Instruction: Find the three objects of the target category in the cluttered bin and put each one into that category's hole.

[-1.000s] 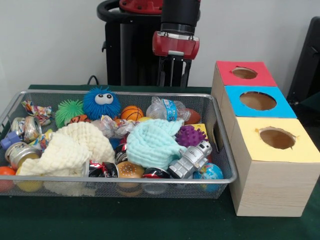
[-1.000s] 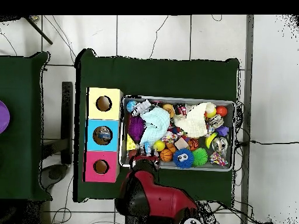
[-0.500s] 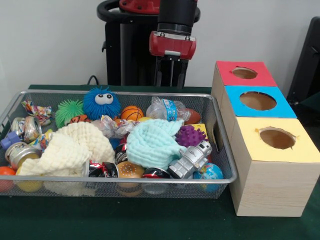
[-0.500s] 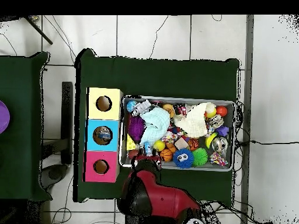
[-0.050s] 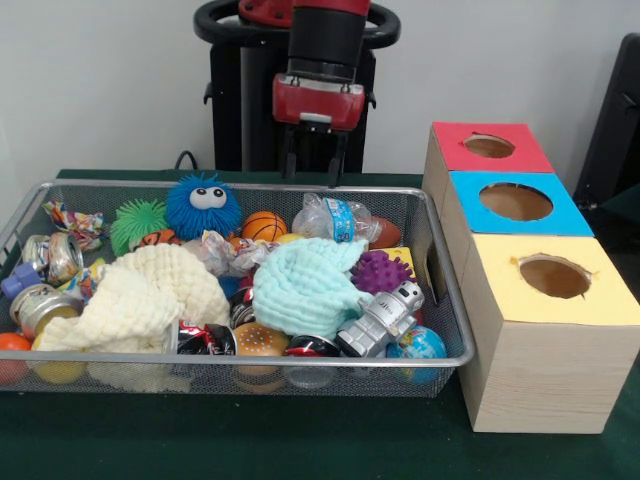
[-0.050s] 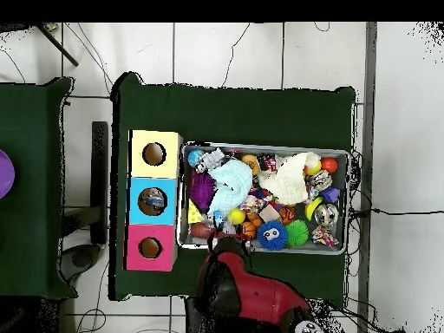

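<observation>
The gripper (image 5: pixel 313 166) hangs empty above the far rim of the wire bin (image 5: pixel 440 262), its 2 fingers (image 5: pixel 336 161) fully open. Just below it lie the clear plastic bottle (image 5: pixel 332 217) and the small basketball (image 5: pixel 263 226); the blue fuzzy ball (image 5: pixel 203 206) sits to its left. Farther forward are the mint cloth (image 5: pixel 305 284), silver robot toy (image 5: pixel 382 320) and cream cloth (image 5: pixel 140 296). To the right stand 3 boxes with holes: red (image 5: pixel 488 147), blue (image 5: pixel 516 203), yellow (image 5: pixel 553 277).

One camera stands low and close before the desk (image 5: pixel 300 450), looking down at a slant across the wire bin (image 5: pixel 440 330) toward the arm. The other hangs high above, looking straight down from farther away. Both views share the bin and the three boxes (image 6: pixel 153 200).
</observation>
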